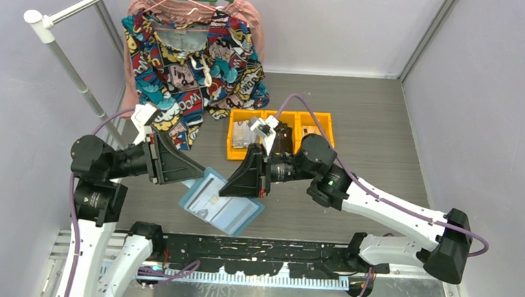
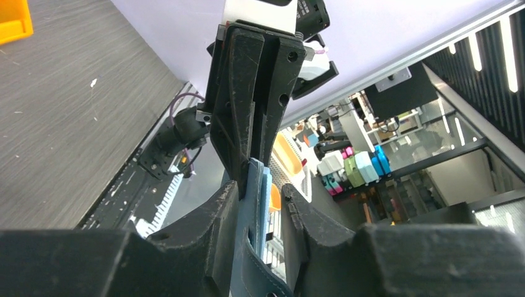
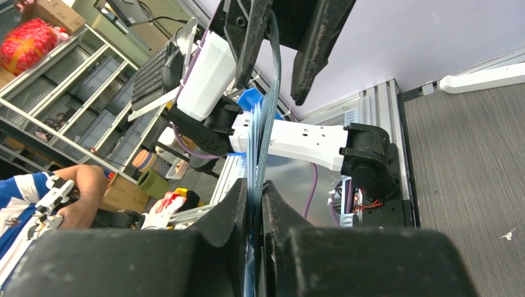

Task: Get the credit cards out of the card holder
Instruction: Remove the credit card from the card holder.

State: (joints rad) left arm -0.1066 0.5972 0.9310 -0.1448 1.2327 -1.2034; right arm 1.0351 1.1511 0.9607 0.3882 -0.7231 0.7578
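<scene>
The card holder (image 1: 231, 215), a teal-blue folding wallet with a paler inner side and glossy clear sleeves, hangs open in the air between both arms, above the near edge of the grey wood-grain table (image 1: 385, 128). The right gripper (image 1: 224, 189), matte black scuffed plastic, pinches its thin stacked leaves tight. The left gripper (image 1: 200, 173) stands partly parted: the wallet edge lies against one finger (image 2: 216, 216), with a gap to the other. A pale credit card (image 1: 208, 200) shows faintly through a sleeve, its print unreadable. Behind are orange plastic bins (image 1: 278, 132) and comic-print shorts (image 1: 196, 69), their lettering too small to read surely.
</scene>
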